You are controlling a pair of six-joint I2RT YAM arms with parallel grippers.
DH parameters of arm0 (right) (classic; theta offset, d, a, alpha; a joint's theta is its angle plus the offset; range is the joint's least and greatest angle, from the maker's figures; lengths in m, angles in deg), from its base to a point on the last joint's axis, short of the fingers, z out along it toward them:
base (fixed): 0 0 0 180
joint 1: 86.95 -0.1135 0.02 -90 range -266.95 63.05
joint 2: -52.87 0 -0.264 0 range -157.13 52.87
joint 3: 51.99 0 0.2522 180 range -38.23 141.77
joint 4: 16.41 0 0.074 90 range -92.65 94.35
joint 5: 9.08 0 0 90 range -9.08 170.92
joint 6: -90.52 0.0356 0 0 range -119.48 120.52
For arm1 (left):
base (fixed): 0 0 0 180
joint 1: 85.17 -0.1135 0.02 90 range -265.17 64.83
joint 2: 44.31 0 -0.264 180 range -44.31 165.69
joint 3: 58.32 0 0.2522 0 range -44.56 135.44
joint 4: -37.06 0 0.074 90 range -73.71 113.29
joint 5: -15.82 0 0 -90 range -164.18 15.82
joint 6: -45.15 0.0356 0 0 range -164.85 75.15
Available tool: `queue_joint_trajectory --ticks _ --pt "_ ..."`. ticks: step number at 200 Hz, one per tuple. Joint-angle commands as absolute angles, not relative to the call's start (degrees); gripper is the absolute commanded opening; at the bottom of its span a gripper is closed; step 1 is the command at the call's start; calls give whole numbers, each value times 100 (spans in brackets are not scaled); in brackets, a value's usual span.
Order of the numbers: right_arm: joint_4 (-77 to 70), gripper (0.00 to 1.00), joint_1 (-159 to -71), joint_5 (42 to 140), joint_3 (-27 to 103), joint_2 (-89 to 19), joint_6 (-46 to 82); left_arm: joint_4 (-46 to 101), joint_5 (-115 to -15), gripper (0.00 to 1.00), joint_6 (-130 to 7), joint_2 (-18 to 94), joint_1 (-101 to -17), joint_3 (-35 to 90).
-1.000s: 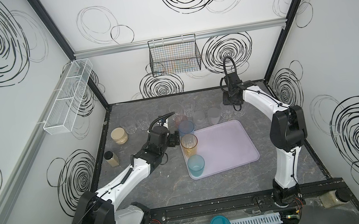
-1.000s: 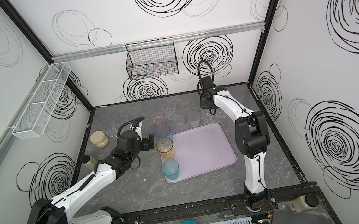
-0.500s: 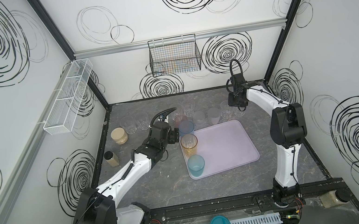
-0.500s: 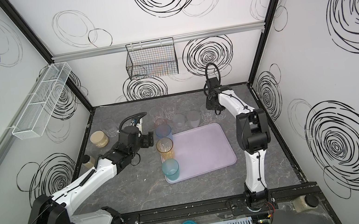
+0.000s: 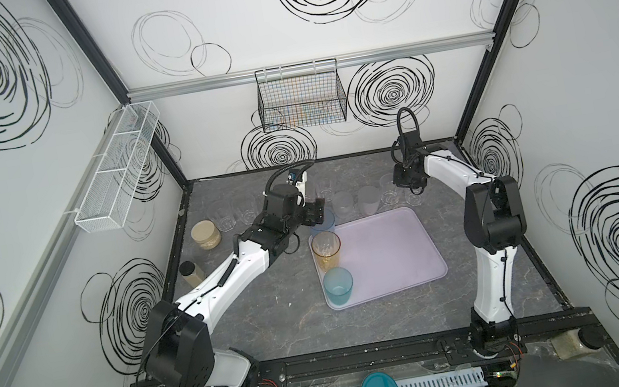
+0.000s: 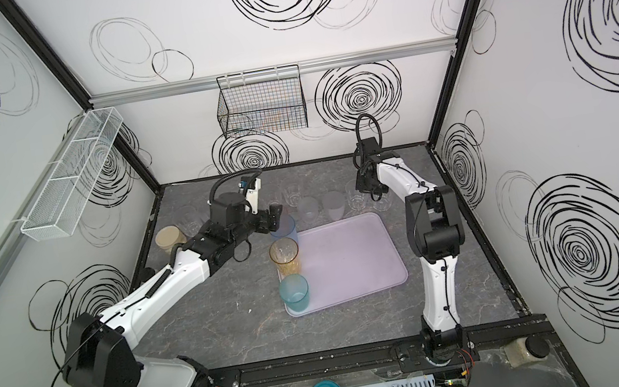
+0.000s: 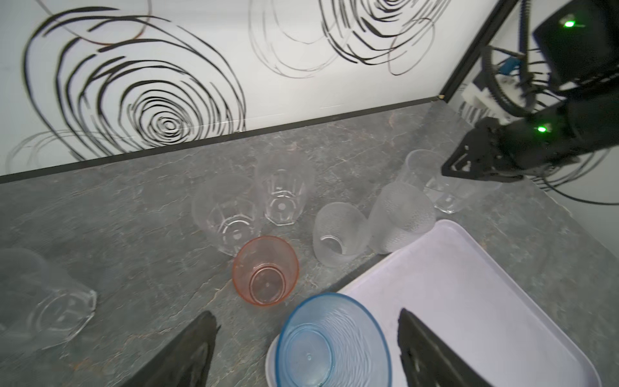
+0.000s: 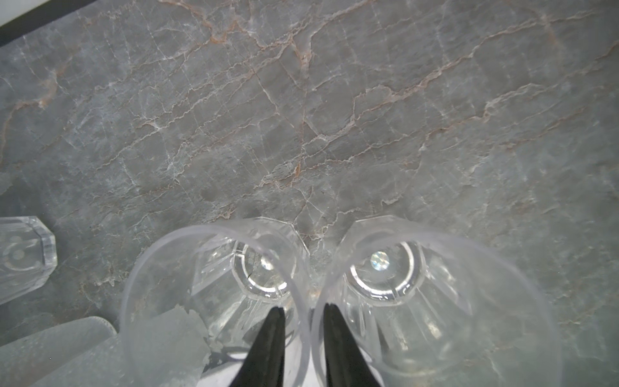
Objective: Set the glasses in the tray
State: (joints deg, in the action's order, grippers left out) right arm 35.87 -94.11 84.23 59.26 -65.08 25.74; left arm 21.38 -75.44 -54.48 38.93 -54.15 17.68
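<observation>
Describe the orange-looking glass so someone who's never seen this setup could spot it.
Find the pale lilac tray in the middle of the grey marble tabletop. Three tall coloured tumblers stand in a row along its left edge, and the amber tumbler is the middle one, between the blue tumbler and the teal tumbler. It alone is golden-orange.

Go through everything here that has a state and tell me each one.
Left end effector: open and empty.
Right end effector: a finger inside each of two clear tumblers.
Blue tumbler: upright in tray.
Amber tumbler: upright in tray.
Teal tumbler: upright in tray.
Pink tumbler: upright on table.
</observation>
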Motion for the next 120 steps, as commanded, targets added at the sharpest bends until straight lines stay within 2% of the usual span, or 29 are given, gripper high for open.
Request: queue_joint_trajectory --ticks 1,29,69,120 --pt "3570 20 -9415 8435 5892 -6562 2654 2637 -7138 87 -5204 4013 -5201 1966" --pt "3625 17 -9406 8348 5955 -6503 2621 2567 -7167 87 -5174 4090 -5077 2044" --pt "3872 32 -9384 8142 6064 -6317 2521 2559 -7233 87 -5075 3991 -5076 1953" --pt "3986 38 -8958 8334 5684 -5592 2522 2474 -7317 87 -4923 3899 -5052 1992"
